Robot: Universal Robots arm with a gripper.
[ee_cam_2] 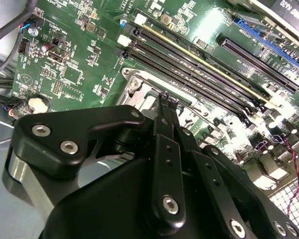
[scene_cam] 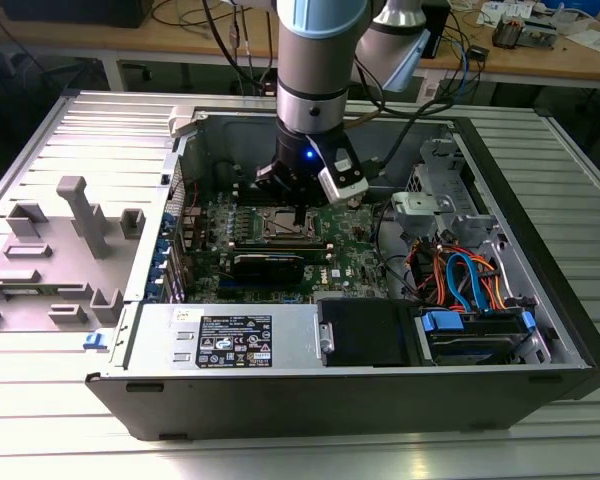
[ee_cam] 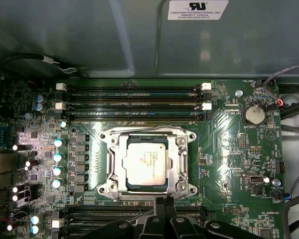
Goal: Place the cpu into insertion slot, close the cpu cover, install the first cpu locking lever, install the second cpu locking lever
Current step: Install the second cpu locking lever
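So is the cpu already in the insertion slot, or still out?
In. In the first wrist view the cpu lies flat inside the insertion slot, framed by its silver rim.

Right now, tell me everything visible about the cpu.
The cpu is a small flat square chip with a dull silver metal top bearing faint print. It lies flat in the insertion slot on the green motherboard, framed by the cpu cover, a silver metal frame lying down around it, so the chip shows through the window. The end effector hovers at the socket's edge, beside the chip, fingers together, holding nothing.
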